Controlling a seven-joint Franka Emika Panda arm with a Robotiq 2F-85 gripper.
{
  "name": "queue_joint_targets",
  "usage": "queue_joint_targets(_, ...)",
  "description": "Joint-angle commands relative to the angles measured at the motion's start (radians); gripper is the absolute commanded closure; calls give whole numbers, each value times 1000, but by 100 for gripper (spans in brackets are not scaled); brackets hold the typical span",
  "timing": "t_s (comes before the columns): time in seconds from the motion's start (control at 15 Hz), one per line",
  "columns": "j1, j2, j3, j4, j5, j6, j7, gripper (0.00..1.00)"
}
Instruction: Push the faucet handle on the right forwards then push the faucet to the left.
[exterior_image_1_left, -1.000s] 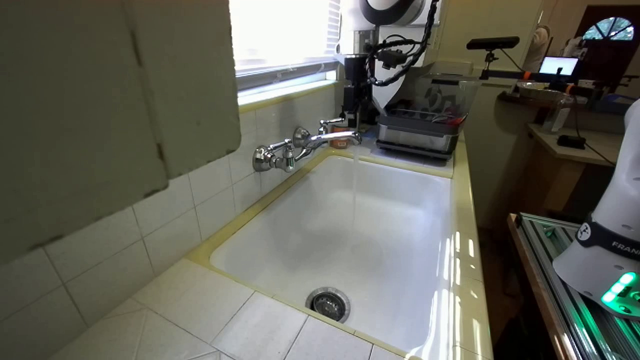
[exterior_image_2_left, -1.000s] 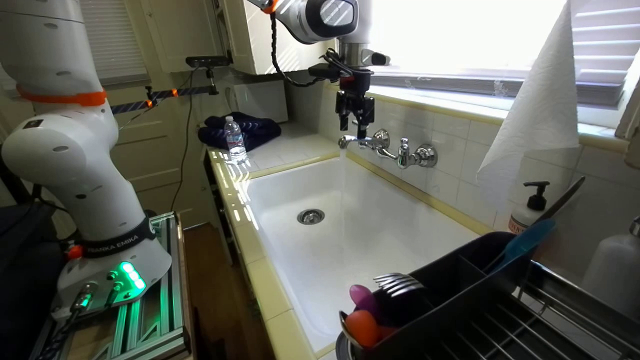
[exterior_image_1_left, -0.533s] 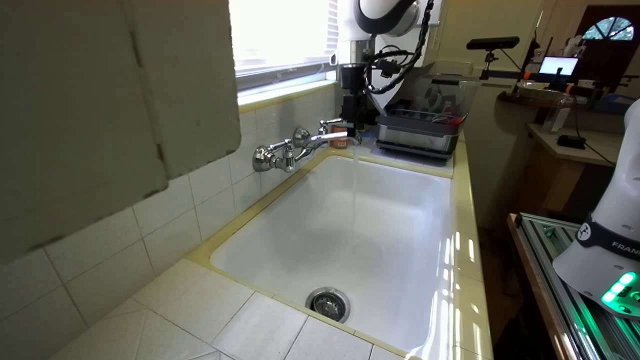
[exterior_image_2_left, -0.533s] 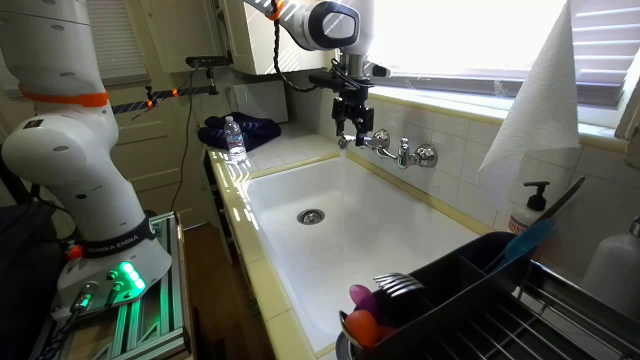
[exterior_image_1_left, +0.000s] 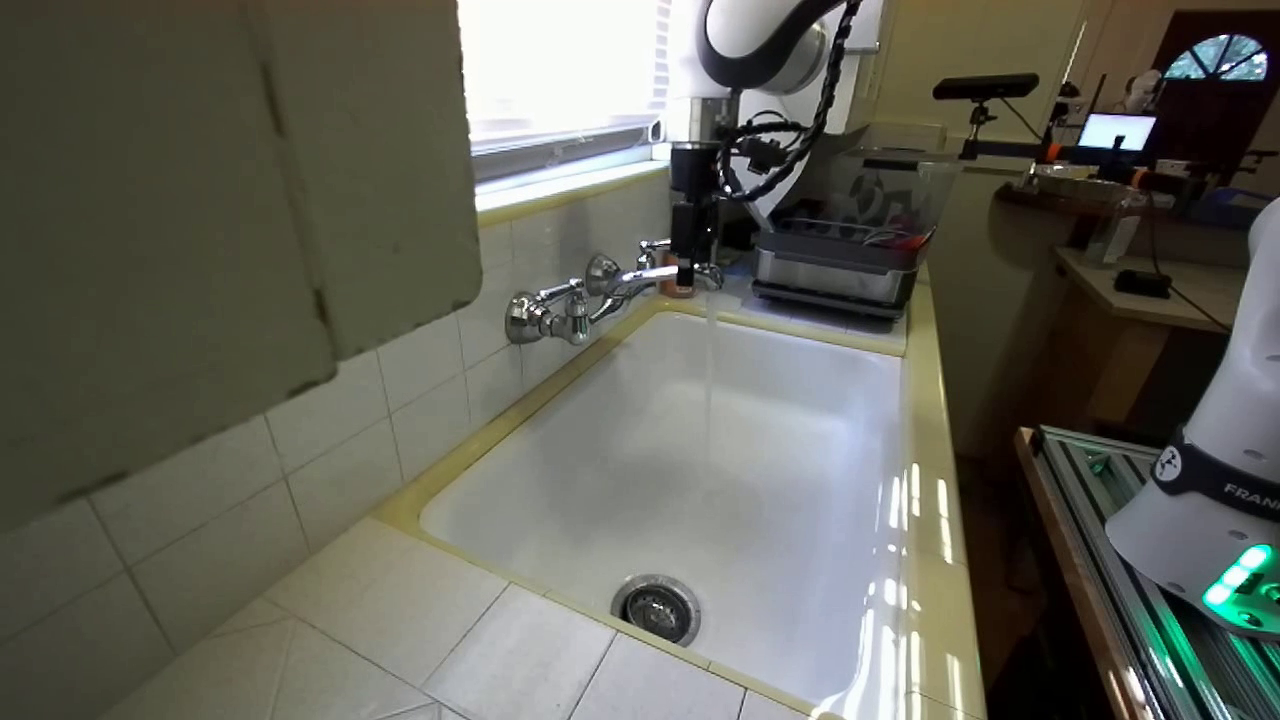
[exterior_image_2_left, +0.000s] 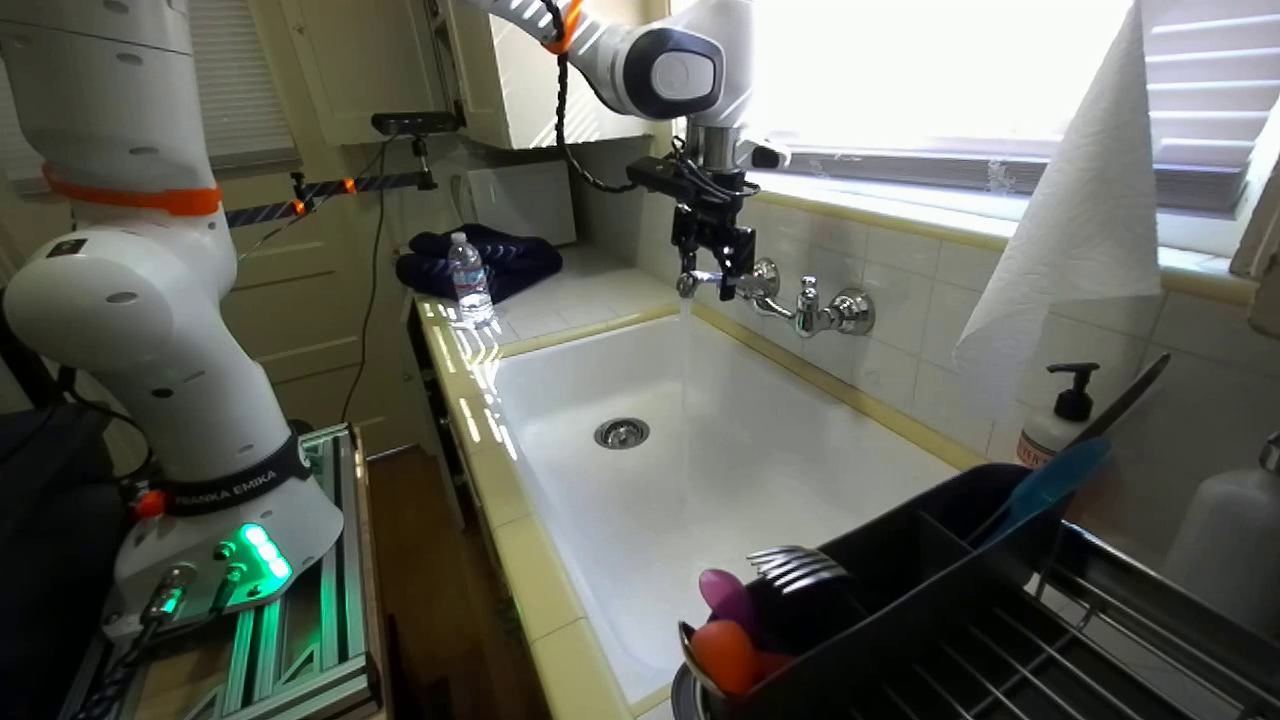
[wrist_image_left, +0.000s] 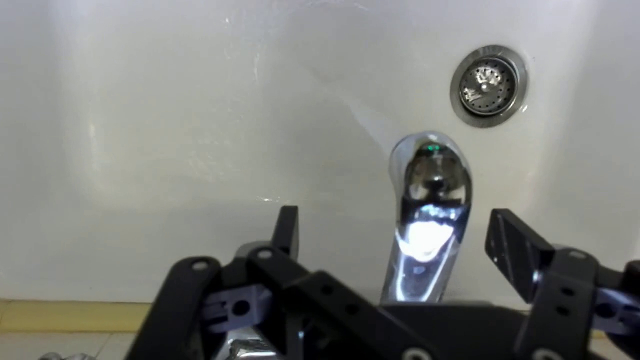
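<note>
Faucet spout (wrist_image_left: 427, 215): chrome, reaching from the tiled wall (exterior_image_2_left: 905, 370) out over the sink (exterior_image_1_left: 800, 500).
Gripper (wrist_image_left: 395, 222): pointing down, jaws apart, one finger to each side of the spout; in the wrist view I see white sink past both its edges, less on the drain (wrist_image_left: 487, 86) side. Finger contact with the chrome: I cannot tell.
Right handle (exterior_image_2_left: 808, 300): on its wall fitting, apart from the gripper.
Left handle (exterior_image_1_left: 577, 312): across the spout from the right one, in open sight in an exterior view.
Water (exterior_image_1_left: 709, 385): running, thin stream off the spout tip into the sink, seen in both exterior views.
Utensil caddy (exterior_image_2_left: 930, 610): at the sink's right end, fork (exterior_image_2_left: 800, 568) and orange utensil (exterior_image_2_left: 725, 655) in it.
Left counter (exterior_image_2_left: 575, 300): clear bottle (exterior_image_2_left: 470, 285) upright, dark cloth (exterior_image_2_left: 530, 258) just beside.
</note>
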Motion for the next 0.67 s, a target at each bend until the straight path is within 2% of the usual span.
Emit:
queue_joint_targets(0.0,-6,14,9,2,28,35,-27,34)
queue_joint_targets(0.07,-6,13,10,2,26,38,-26,44)
queue_joint_targets(0.47,-6,12,15,7,30,64,-30,88)
queue_joint_targets(0.53,-5,12,15,6,27,65,-27,94)
queue_joint_targets(0.6,-5,12,15,5,27,64,-27,93)
